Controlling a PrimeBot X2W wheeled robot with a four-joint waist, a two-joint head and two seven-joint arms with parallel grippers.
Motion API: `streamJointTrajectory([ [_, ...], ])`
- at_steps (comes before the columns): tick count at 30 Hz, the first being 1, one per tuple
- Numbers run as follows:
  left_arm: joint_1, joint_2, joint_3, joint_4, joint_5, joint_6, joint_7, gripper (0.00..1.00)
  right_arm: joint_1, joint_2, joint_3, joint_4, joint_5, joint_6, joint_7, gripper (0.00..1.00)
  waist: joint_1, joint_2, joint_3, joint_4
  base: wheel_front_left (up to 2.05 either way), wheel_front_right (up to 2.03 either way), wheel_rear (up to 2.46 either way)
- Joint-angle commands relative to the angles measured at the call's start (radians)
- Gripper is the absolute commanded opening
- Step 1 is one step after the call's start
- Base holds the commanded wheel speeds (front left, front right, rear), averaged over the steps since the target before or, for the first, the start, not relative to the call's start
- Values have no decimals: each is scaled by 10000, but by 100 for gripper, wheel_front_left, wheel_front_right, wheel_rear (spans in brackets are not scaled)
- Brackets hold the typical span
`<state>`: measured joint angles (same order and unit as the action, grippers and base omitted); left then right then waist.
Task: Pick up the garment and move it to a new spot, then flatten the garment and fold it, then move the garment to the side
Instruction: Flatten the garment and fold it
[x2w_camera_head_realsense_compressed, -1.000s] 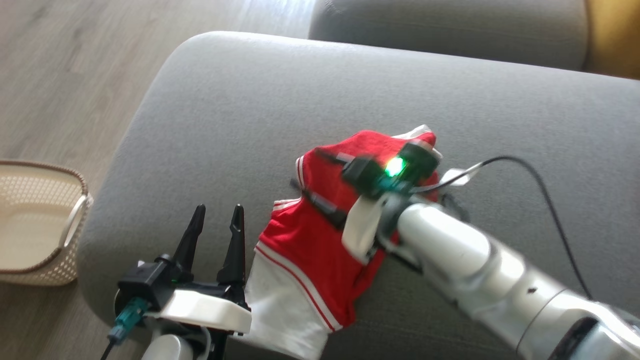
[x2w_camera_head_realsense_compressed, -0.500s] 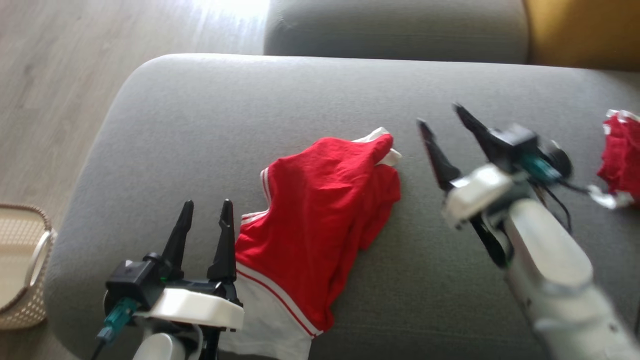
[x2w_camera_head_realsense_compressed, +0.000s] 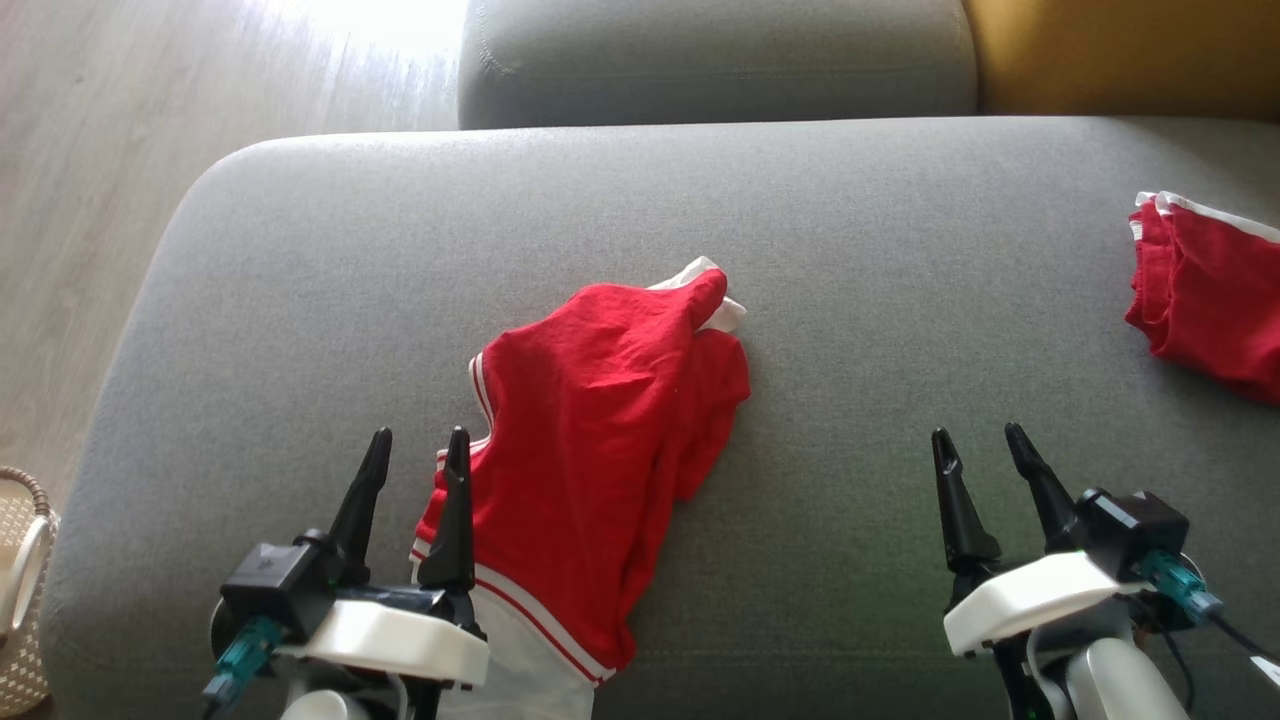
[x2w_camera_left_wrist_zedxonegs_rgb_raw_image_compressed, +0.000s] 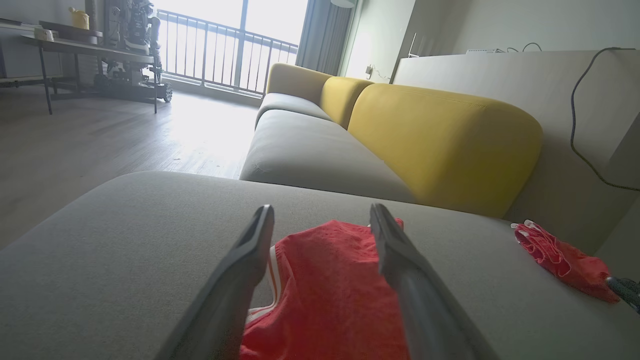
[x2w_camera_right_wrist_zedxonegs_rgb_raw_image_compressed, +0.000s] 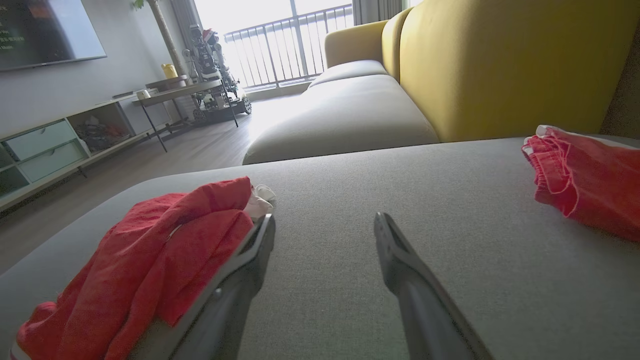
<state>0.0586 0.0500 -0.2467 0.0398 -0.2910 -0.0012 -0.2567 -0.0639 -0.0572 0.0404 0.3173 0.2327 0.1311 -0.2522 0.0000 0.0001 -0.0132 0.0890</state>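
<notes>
Right gripper (x2w_camera_head_realsense_compressed: 976, 432) had drawn back off the crumpled red-and-white mesh jersey (x2w_camera_head_realsense_compressed: 590, 440); sat near right, jaws apart, empty. Left gripper (x2w_camera_head_realsense_compressed: 420, 432) near left, likewise spread and empty, beside the hem. Jersey lay centre-left on the grey fabric sofa cushion (x2w_camera_head_realsense_compressed: 850, 300). Judged light, limp and slippery; best pinched at the striped hem corners. Left wrist view resolved the perforated weave; head view smoothed it.

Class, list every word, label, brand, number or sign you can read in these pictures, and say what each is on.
None can be read.
The television, in the right wrist view: faint lines of text at its top left, too small and blurred to read.
The red garment and grey sofa: no lettering visible.
</notes>
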Motion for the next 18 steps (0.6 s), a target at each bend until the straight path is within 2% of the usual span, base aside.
streamJointTrajectory([
  [1, -309, 3, 298, -229, 100, -54, -51, 100, -390, 66, 305, -543, 152, -4, -95, 100, 0, -1, 3, -39, 0, 0, 0],
  [9, -326, 3, 42, -183, 23, -25, -51, 100, -431, 68, 448, -501, 326, -4, -95, 100, 0, -1, 79, 197, 0, 0, 0],
  [18, -541, 3, 11, -123, 73, -119, -51, 100, -1640, 69, 1089, 525, 419, -4, 343, 100, 0, -1, 592, 667, 0, 0, 0],
])
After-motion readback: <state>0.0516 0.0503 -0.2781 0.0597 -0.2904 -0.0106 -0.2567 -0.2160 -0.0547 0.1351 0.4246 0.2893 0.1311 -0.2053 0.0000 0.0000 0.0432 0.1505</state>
